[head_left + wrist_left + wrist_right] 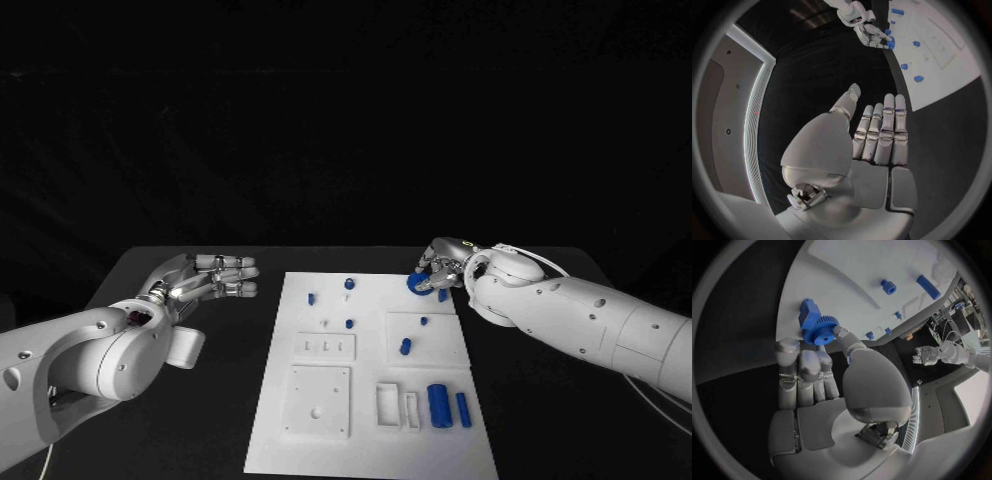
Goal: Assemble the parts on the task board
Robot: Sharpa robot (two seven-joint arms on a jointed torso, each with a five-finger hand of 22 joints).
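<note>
My right hand (pixel 440 268) pinches a blue gear (pixel 821 330) at the board's (pixel 368 440) far right corner (beside a blue block (pixel 807 312)). Next, I judge, it needs lining up over its peg. My left hand (pixel 214 276) hovers open off the board.

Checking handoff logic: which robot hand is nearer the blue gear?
Right. The right robot hand holds the blue gear at the board's far right corner; the left robot hand is open, off the board's left side.
</note>
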